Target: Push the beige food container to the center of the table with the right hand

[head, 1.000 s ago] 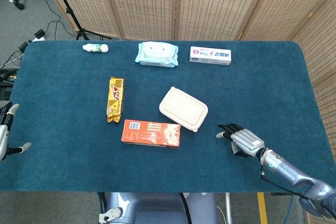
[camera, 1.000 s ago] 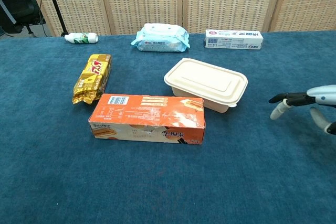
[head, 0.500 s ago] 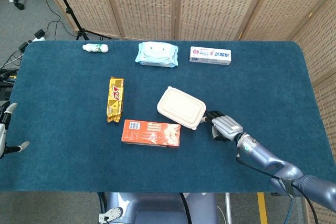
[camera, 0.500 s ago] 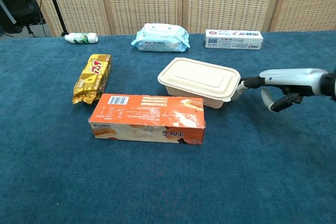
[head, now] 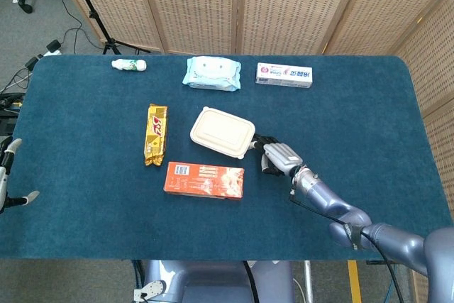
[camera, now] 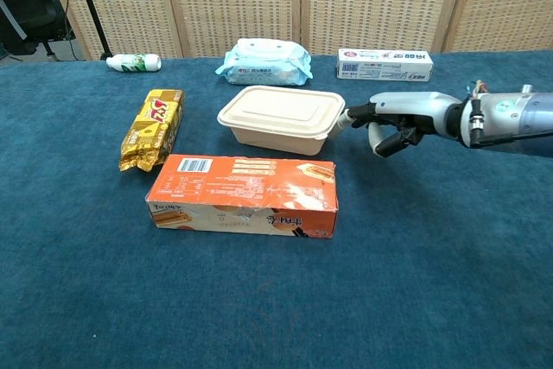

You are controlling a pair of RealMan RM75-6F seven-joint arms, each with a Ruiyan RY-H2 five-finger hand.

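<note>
We see the beige food container (head: 222,132) lying near the middle of the bench (head: 85,225), its long axis running roughly left to right with a slight tilt in the head view. It sits directly to the left of our right hand (head: 278,155), so any further push runs along that long axis, leftward across the bench. The fingertips (camera: 351,116) of the right hand meet the container's right short end; the hand grips nothing, with some fingers stretched toward the box and others curled under. The left hand (head: 7,175) hangs at the far left edge of the bench, well apart from everything, fingers spread and holding nothing, so the right arm is plainly the nearer one.

The container is a smooth, matte, rounded-corner rectangle with a lipped lid, which looks like light moulded pulp or plastic; we judge it will slide easily over the dark blue felt-like cover. Just in front of it lies an orange carton (camera: 242,194), glossy and flat-sided, close to the container's near edge. A crinkly yellow snack packet (head: 156,133) lies to its left. Pushed off-centre, the container would probably turn toward one of them.
</note>
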